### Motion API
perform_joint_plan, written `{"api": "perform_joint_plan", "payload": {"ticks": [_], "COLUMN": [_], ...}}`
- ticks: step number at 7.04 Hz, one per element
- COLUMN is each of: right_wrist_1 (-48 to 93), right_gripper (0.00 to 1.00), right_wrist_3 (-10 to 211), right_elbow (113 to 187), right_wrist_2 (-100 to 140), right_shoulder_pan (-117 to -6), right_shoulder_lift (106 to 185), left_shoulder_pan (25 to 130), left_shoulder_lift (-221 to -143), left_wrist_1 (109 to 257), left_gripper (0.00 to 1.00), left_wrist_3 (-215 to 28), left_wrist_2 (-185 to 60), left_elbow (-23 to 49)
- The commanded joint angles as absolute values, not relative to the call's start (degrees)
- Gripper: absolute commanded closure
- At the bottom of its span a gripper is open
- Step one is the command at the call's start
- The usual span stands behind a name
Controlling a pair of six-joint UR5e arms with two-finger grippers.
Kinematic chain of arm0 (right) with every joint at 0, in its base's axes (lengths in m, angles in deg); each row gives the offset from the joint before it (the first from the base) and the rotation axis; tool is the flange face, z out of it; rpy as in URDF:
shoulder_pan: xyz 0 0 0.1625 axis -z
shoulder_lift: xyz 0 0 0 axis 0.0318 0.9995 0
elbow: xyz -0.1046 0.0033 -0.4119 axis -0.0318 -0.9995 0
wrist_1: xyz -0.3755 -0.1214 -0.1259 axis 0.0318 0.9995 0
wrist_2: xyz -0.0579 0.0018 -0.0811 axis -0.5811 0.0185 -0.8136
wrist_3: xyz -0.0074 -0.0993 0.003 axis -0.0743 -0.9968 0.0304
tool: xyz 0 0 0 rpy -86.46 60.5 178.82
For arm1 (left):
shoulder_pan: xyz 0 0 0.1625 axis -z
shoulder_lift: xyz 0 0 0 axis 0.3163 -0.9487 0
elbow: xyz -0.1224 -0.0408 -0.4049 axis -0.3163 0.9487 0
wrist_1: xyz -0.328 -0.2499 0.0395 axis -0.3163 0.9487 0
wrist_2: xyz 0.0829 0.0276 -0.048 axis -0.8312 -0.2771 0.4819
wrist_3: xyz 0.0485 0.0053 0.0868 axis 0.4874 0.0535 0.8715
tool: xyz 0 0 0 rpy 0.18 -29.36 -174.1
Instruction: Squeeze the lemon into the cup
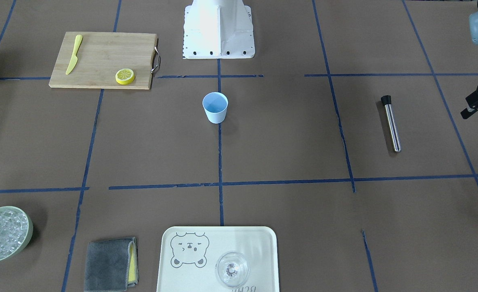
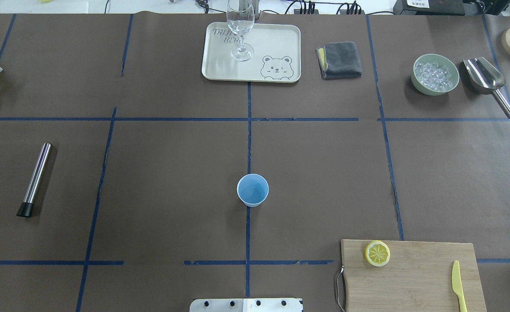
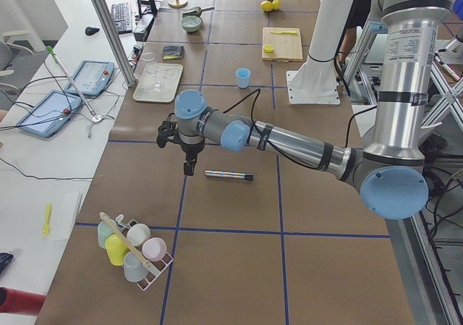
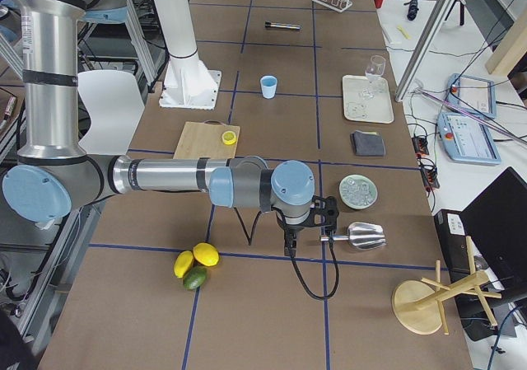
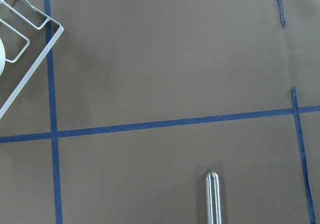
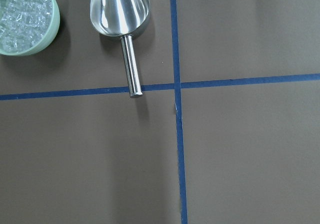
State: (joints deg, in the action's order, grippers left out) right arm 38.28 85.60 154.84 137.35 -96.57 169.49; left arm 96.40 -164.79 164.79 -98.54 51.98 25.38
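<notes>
The lemon [image 2: 377, 253] is lying flat on the cutting board [image 2: 424, 277], well apart from the cup [image 2: 253, 190], which is standing upright at mid-counter [image 2: 151, 195]. The left tool [image 3: 188, 167] and right tool [image 4: 290, 242] are hanging over the counter ends; their jaws stand wide open.

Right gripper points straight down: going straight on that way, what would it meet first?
Most likely the bare table. The right gripper points down at brown paper near a blue tape crossing; the metal scoop lies off to the side, though depth is unclear.
</notes>
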Motion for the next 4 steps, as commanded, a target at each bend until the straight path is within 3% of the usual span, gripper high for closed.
{"api": "perform_joint_plan", "payload": {"ticks": [1,4], "right_wrist_1": [38.18,38.62], "right_gripper": [0.00,0.00], "right_wrist_3": [85.70,86.22], "right_elbow": [155.01,157.83], "right_wrist_2": [137.54,138.68], "right_shoulder_pan": [-96.57,-93.16], "right_shoulder_lift": [169.35,169.09], "left_shoulder_pan": [96.40,96.40], "left_shoulder_lift": [-164.79,-164.70], "left_wrist_1": [164.79,164.87], "left_gripper": [0.00,0.00], "left_wrist_3": [-98.63,-98.63], "left_wrist_2": [51.99,51.90], "left_elbow": [25.43,25.87]}}
